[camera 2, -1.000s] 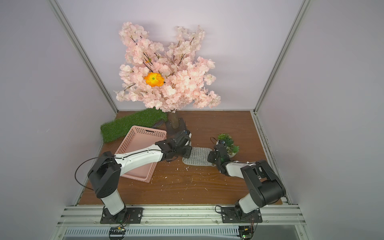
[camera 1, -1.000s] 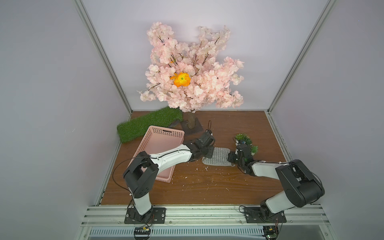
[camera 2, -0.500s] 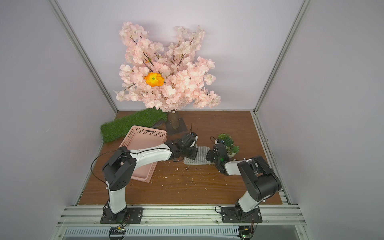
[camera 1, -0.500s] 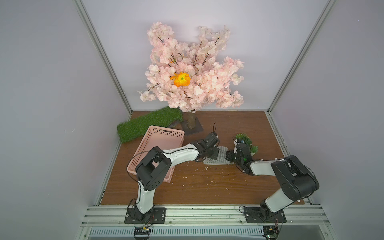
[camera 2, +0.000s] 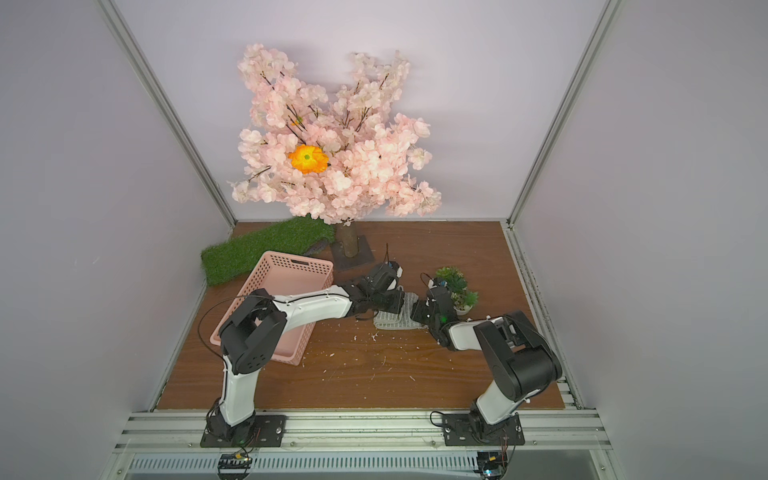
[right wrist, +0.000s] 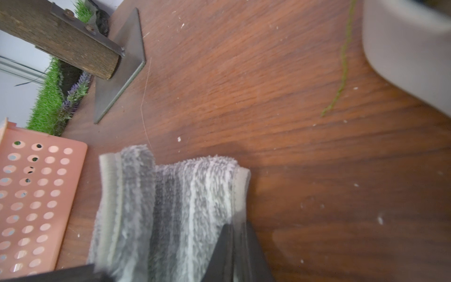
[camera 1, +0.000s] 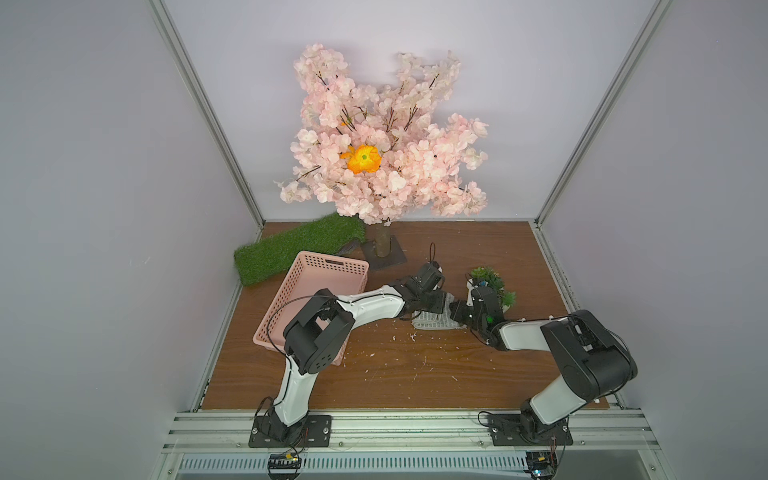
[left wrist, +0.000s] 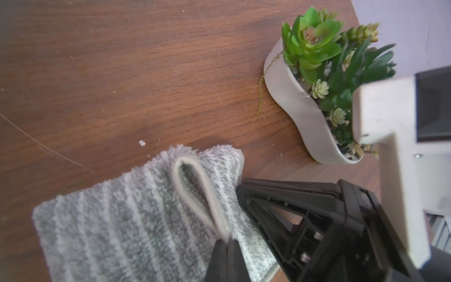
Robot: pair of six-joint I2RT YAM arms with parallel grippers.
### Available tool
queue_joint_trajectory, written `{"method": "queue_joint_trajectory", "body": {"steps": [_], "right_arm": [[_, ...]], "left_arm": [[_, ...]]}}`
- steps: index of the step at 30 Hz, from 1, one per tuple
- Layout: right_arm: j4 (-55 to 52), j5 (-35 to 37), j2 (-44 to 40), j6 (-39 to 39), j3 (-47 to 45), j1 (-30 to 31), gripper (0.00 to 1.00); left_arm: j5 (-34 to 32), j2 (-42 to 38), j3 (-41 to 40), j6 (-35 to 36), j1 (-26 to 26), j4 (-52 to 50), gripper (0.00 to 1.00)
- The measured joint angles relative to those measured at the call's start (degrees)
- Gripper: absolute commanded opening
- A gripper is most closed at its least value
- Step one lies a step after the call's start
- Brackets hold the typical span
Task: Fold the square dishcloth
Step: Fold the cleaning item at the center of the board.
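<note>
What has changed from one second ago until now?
The left gripper, jaws shut on a hem, moved toward the right gripper, folding the square dishcloth narrower. The right gripper kept its grip on the opposite hem, nearly in place. The pink basket and plant pot stayed.

On the surface (camera 1: 415, 374): one square dishcloth (camera 1: 434, 325), one pink basket (camera 1: 332, 262), one green grass mat (camera 1: 291, 249), one potted succulent (camera 1: 492, 282), one pink blossom tree (camera 1: 386, 124) bearing one orange flower (camera 1: 364, 158). Two pincers in all: left pincer (left wrist: 227, 244), right pincer (right wrist: 236, 234).
</note>
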Motion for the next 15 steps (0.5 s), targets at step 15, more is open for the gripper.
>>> {"method": "queue_joint_trajectory", "body": {"steps": [15], "right_arm": [[-7.02, 3.48, -3.93, 0.07, 1.03, 0.0, 0.22]], "left_arm": [[1.33, 0.46, 1.84, -1.49, -0.02, 1.92, 0.0]]}}
